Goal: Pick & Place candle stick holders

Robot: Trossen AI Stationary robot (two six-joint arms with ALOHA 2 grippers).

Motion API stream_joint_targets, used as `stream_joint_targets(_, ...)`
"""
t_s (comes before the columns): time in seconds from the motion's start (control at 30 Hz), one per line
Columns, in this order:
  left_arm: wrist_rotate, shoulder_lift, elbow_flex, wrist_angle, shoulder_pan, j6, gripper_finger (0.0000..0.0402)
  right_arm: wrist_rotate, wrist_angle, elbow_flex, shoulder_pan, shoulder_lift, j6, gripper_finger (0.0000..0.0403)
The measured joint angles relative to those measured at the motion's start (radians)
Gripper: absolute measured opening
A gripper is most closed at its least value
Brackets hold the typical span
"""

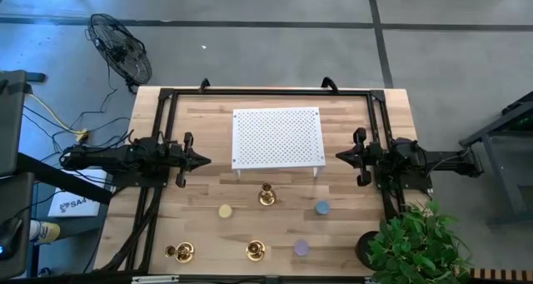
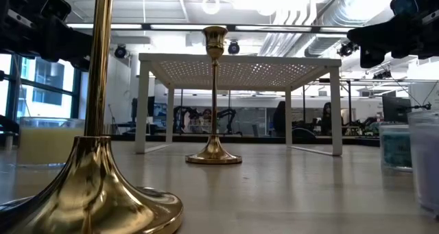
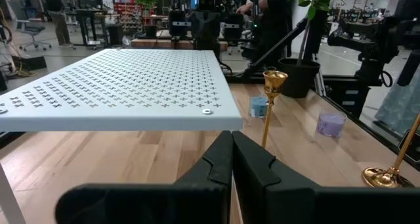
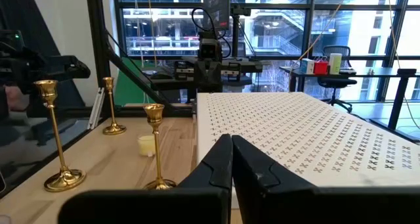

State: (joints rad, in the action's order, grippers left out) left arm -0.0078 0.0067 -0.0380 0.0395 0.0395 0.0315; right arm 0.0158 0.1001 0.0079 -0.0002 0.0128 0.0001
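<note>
**A:** What did the overhead camera show?

**B:** Both arms waited level with the white perforated stand [image 1: 277, 137], one on each side. The left pincer [image 1: 202, 159] and the right pincer [image 1: 341, 156] each pointed inward at it, fingers pressed together, holding nothing. Three brass candlesticks stood upright on the wooden table [image 1: 200, 117]: the middle candlestick [image 1: 266, 196] just ahead of the stand, roughly between the two pincers and nearer the table's front; the corner candlestick [image 1: 181, 251] and the front candlestick [image 1: 256, 251] well apart from both pincers, by the front edge. Yellow [image 1: 225, 211], blue [image 1: 322, 206] and purple [image 1: 301, 247] candles sat among them.

**A:** And at table height?

**B:** One candlestick loomed close, another [image 2: 214, 97] stood before the stand; the pincers hung off to either side.

**A:** The left wrist camera?

**B:** Its closed fingers [image 3: 231, 165] faced the stand's top, with a candlestick cup [image 3: 274, 79] beyond them.

**A:** The right wrist?

**B:** Closed fingers [image 4: 230, 165] again, all three candlesticks off to one side.

**A:** How should the pickup go?

**B:** I judged no pick begun. The pincer should open first, descend straight over a thin stem, and close gently; these tall pieces looked easy to tip.
</note>
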Motion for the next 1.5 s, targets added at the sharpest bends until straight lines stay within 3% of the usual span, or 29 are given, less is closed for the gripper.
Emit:
stream_joint_targets(0.9,-0.026,0.0,0.003,-0.064,0.0,0.001,0.0003,0.045,0.02,0.0,0.0,0.0,-0.023,0.0)
stream_joint_targets(1.13,-0.028,0.0,0.001,-0.017,0.0,0.003,0.0003,0.071,0.058,0.0,0.0,0.0,0.104,0.0)
stream_joint_targets(1.37,-0.023,0.0,-0.002,0.0,0.0,0.015,0.0003,-0.076,0.069,0.006,0.0,0.0,0.091,0.0)
stream_joint_targets(1.5,-0.02,0.004,-0.002,0.005,0.0,0.027,0.0003,-0.108,0.058,0.077,0.0,0.002,0.078,0.0)
